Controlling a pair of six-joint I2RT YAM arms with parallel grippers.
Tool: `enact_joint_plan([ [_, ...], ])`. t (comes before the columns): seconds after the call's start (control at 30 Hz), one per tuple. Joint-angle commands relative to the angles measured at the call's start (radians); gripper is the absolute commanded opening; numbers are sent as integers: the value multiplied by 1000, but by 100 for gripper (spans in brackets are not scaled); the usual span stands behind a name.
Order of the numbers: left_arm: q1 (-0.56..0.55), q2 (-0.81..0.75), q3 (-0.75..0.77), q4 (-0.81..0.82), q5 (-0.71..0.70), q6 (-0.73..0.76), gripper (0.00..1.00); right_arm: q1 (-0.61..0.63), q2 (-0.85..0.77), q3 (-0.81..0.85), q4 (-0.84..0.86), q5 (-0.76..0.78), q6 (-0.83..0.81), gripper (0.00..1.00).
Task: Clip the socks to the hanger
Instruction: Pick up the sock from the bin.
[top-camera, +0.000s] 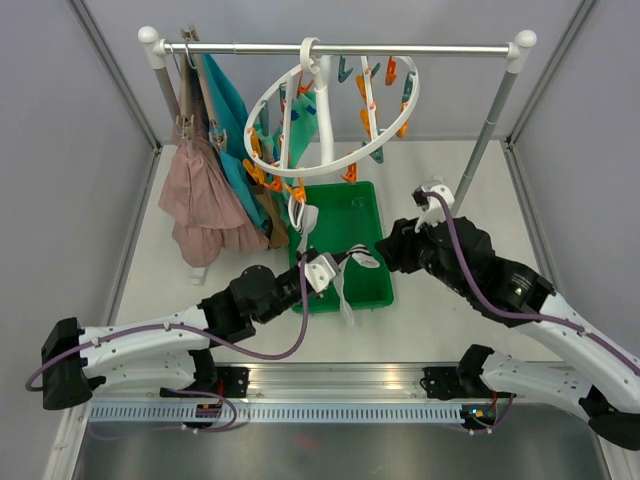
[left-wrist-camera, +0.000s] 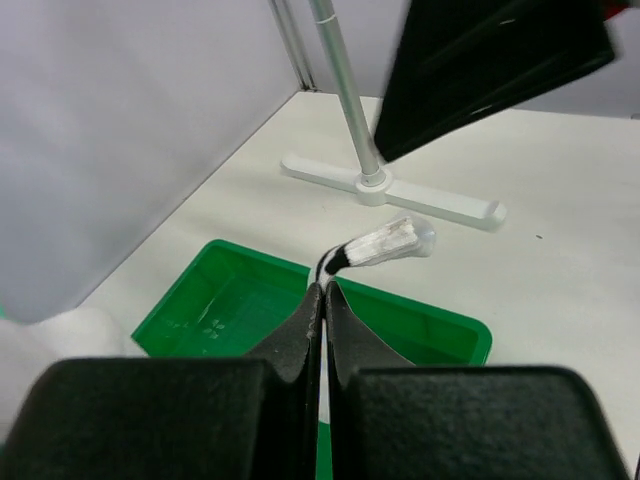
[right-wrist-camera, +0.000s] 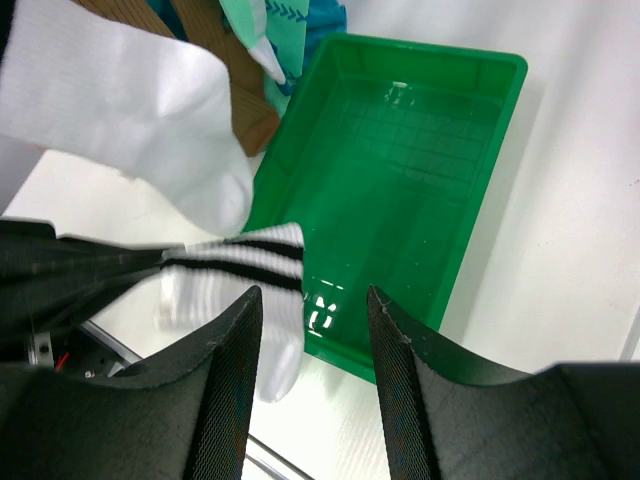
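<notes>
The white ring hanger (top-camera: 330, 110) with orange and teal pegs hangs by its hook from the rail. Mint (top-camera: 300, 140), brown (top-camera: 270, 215) and white socks (top-camera: 303, 215) dangle from its near rim. My left gripper (top-camera: 328, 266) (left-wrist-camera: 325, 290) is shut on a white sock with dark cuff stripes (top-camera: 362, 259) (left-wrist-camera: 385, 243) (right-wrist-camera: 250, 262), held over the green tray. My right gripper (top-camera: 388, 254) (right-wrist-camera: 312, 300) stands open just right of that cuff, with nothing between its fingers. The right wrist view shows the hanging white sock (right-wrist-camera: 130, 100), brown sock (right-wrist-camera: 250, 110) and mint sock (right-wrist-camera: 270, 25).
A green tray (top-camera: 345, 215) (left-wrist-camera: 230, 300) (right-wrist-camera: 400, 180) lies under the hanger. Teal (top-camera: 225, 100) and pink garments (top-camera: 200, 200) hang on tan hangers at the rail's left. The rack's right post (top-camera: 490, 120) and foot (left-wrist-camera: 400, 195) stand behind my right arm.
</notes>
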Motion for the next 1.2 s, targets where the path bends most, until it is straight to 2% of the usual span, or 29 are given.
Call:
enact_joint_plan([
  [0.0,57,-48,-12,45,89,-162,2,6,-113,-65,111,15,-44,52],
  [0.17,89,-68,-9,50,120,-242,2,6,-235,-173,230,-39,-116,52],
  [0.47,91,-70,100,-46,145,-299,2,6,-327,-356,451,-254,-243,69],
  [0.77,91,-62,205,-122,182,-320,2,6,-342,-390,522,-305,-314,71],
  [1.17,91,-71,219,-145,261,-329,2,6,-285,-350,599,-299,-365,68],
])
